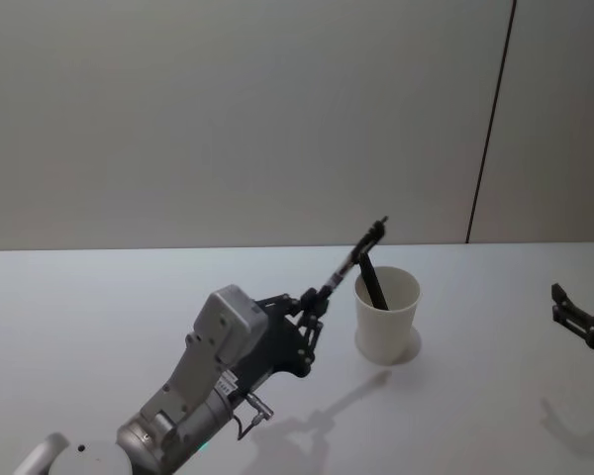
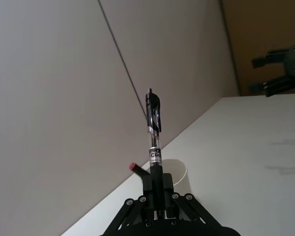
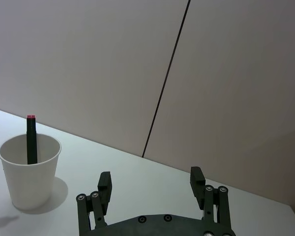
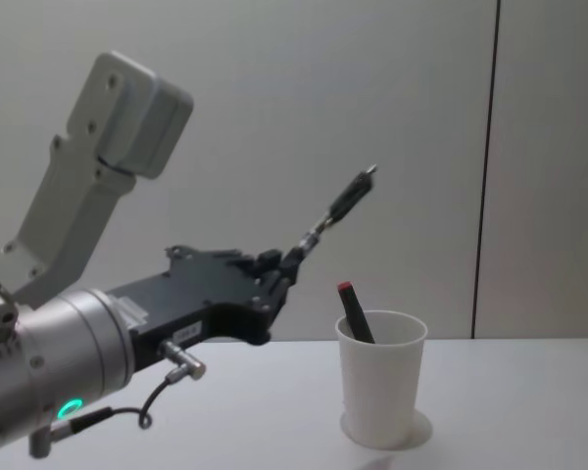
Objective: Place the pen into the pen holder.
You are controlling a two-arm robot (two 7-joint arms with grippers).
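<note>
Black pen (image 1: 361, 247) | pinched in left hand (image 1: 317, 300) | pen holder (image 1: 386, 332) beside | right hand (image 3: 151, 176) wide

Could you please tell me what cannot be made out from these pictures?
1. The lower end of the pen: left wrist view, hidden inside the grasp of the left gripper.
2. The lower part of the red-topped marker: chest view, hidden by the wall of the pen holder.
3. The body of the right gripper: head view, cut off by the right edge.
</note>
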